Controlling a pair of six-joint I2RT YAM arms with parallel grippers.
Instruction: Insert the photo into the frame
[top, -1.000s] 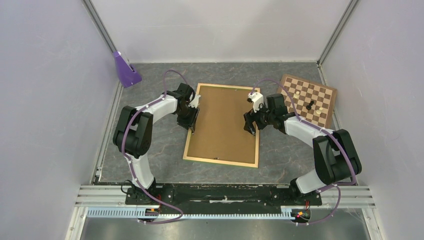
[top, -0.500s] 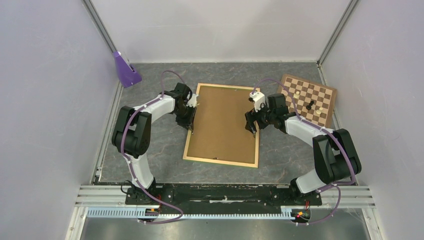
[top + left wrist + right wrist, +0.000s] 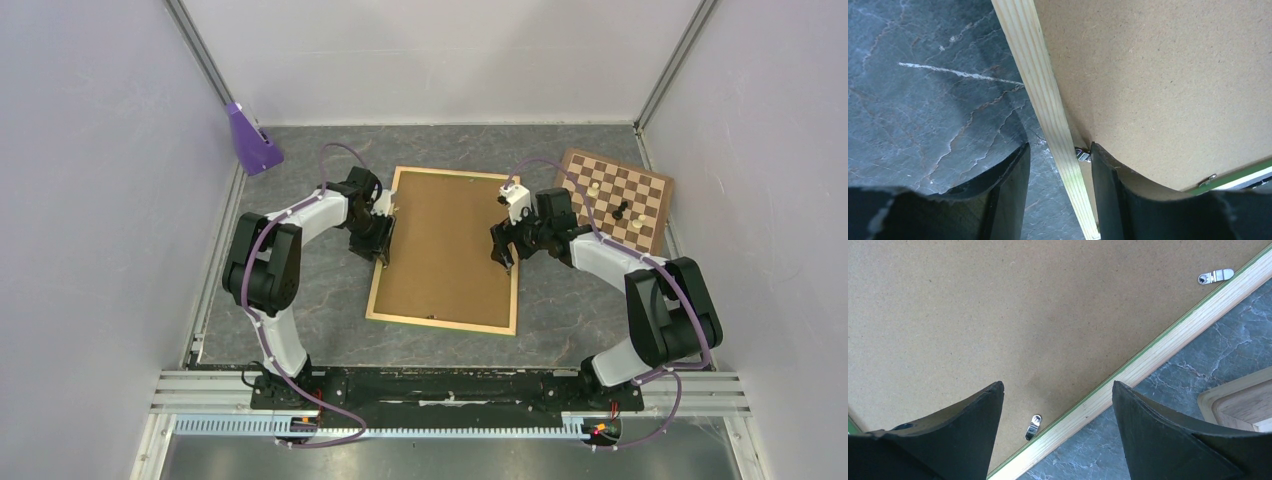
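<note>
The left tool (image 3: 1058, 151) is reopening astride the nine-o'clock rail of the frame (image 3: 440, 323), gripping nothing, probably finishing a clip (image 3: 1082, 154). The right tool (image 3: 1058, 390) is hovering wide, empty. The frame is lying back-up mid-worktop, photo hidden.

Overhead wide; wrists close, sharing frame (image 3: 441, 323).
</note>
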